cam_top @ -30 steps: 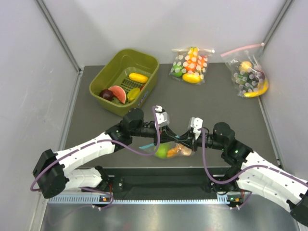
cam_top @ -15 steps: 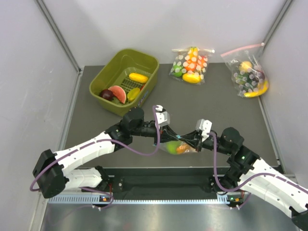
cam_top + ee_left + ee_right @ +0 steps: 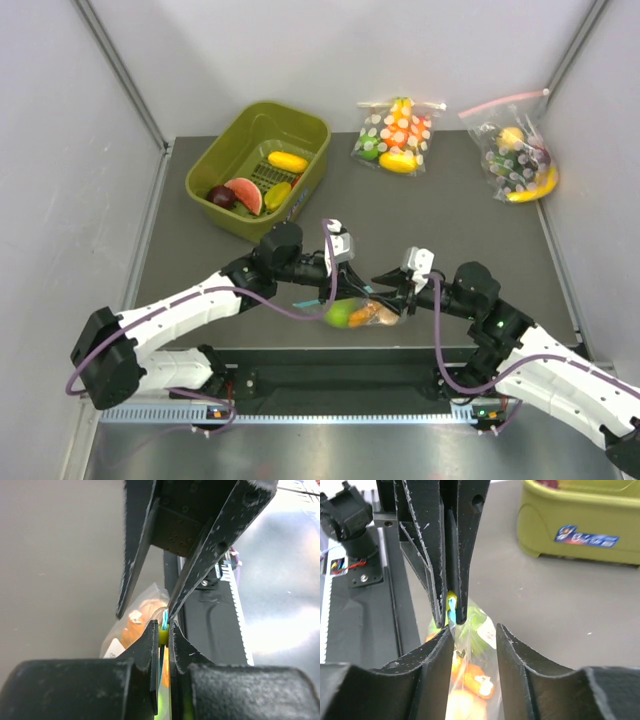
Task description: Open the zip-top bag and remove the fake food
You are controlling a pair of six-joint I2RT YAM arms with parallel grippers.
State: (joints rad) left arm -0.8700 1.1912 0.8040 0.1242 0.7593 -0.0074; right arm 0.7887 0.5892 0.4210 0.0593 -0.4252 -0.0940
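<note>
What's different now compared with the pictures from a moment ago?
The right gripper drew back to the right and now stands open around the zip-top bag. The bag swung right, then back left. It hangs from the left gripper, which is shut on its zip strip. The green bin and the dotted bags stayed put.

The left gripper's fingers [image 3: 142,652] are covering most of the zip-top bag [image 3: 142,612], with its strip showing only as a sliver at the centre. In the right wrist view the bag is being cropped at 6 o'clock and the green bin [image 3: 580,525] at 1 o'clock. From above, the right arm [image 3: 560,365] is being cropped at 4 o'clock.
</note>
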